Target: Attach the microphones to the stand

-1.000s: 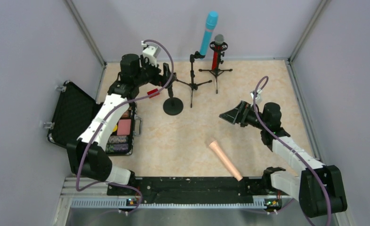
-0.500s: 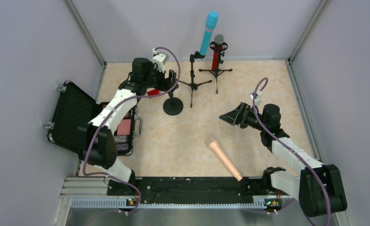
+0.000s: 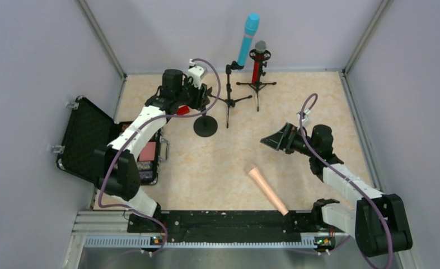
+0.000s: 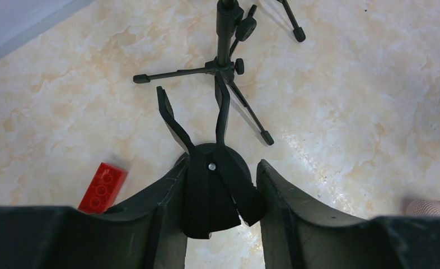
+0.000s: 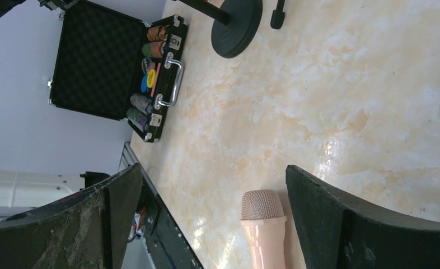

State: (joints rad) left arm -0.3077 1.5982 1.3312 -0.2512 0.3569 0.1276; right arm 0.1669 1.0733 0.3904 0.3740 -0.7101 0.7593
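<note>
The left gripper (image 4: pixel 220 168) has moved in and narrowed from wide spread to a pinch on the empty clip (image 4: pixel 215 193) of the round-base stand (image 3: pixel 205 126), toward the far edge of the table (image 3: pixel 218 162) (steadying it, I judge, for the last microphone). That peach-pink microphone (image 3: pixel 268 190) lies untouched toward the near edge, close to the right gripper (image 3: pixel 275 138), whose jaws are still spread. The cyan microphone (image 3: pixel 248 39) and red microphone (image 3: pixel 256 66) already stand clipped at the far edge.

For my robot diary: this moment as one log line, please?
left gripper: grips clip; right gripper: open; pink mic: on table; blue mic, red mic: mounted
</note>
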